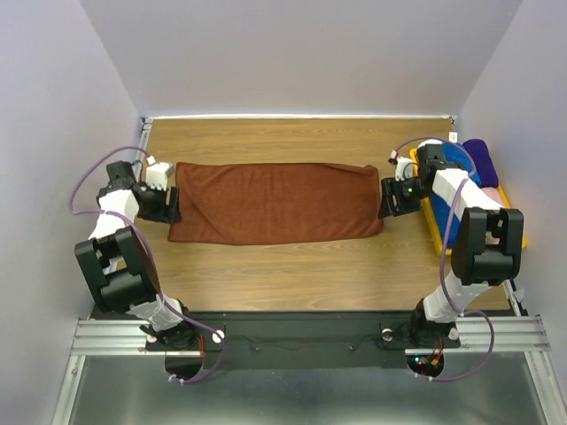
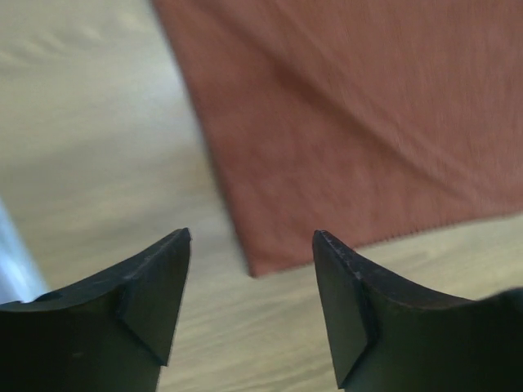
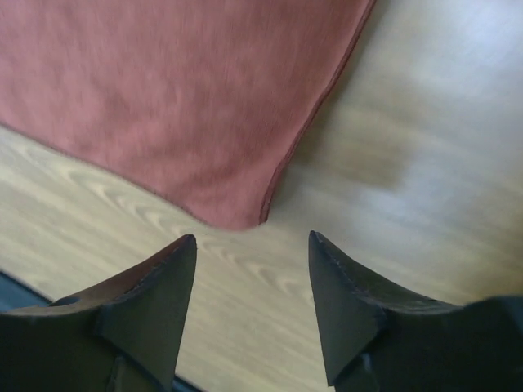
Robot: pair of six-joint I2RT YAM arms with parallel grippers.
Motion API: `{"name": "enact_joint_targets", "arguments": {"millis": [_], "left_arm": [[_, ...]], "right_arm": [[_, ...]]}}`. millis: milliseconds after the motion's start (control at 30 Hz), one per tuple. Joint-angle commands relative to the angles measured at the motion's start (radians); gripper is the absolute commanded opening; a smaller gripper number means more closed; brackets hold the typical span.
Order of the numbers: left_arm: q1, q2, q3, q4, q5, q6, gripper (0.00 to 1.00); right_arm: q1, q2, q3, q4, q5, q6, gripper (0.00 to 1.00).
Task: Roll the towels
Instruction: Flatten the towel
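Left gripper [image 2: 252, 237] has its jaws well apart and empty, with a corner of the rust-brown towel [image 2: 351, 122] flat just ahead, between them. Right gripper [image 3: 252, 238] matches. Both arms crouch low at the towel's short ends.

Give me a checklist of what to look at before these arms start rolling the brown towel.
1. Towel spread flat on the table: ok.
2. Left claw open and empty, with a towel corner just ahead of it: ok.
3. Right claw open and empty, with a corner just ahead: ok.
4. Tray of rolled towels apart from the towel: ok; the right claw sits in the gap.
5. Towel is one layer rather than folded: cannot tell.
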Motion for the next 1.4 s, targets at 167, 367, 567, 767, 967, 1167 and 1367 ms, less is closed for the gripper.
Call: {"name": "enact_joint_targets", "arguments": {"millis": [167, 367, 567, 767, 967, 1167, 1367], "left_arm": [[0.001, -0.091, -0.167, 0.014, 0.024, 0.057, 0.75], [0.008, -0.058, -0.149, 0.004, 0.031, 0.057, 0.75], [0.011, -0.045, -0.151, 0.004, 0.004, 0.084, 0.74], [0.014, -0.028, -0.154, 0.017, -0.01, 0.089, 0.71], [0.014, -0.022, -0.147, 0.017, -0.013, 0.092, 0.7], [0.014, -0.01, -0.151, 0.027, -0.026, 0.083, 0.6], [0.017, 0.011, -0.167, -0.001, -0.055, 0.12, 0.39]], "right_arm": [[0.008, 0.096, -0.024, -0.007, -0.108, -0.029, 0.64], [0.008, 0.154, -0.024, 0.024, -0.185, -0.032, 0.57], [0.007, 0.112, -0.076, 0.007, -0.185, -0.043, 0.49], [0.007, 0.089, -0.09, -0.013, -0.162, -0.047, 0.18], [0.007, 0.038, -0.073, -0.033, -0.103, -0.052, 0.11], [0.007, 0.052, -0.073, -0.044, -0.034, -0.05, 0.01], [0.007, 0.056, -0.11, -0.044, 0.014, -0.052, 0.01]]}}
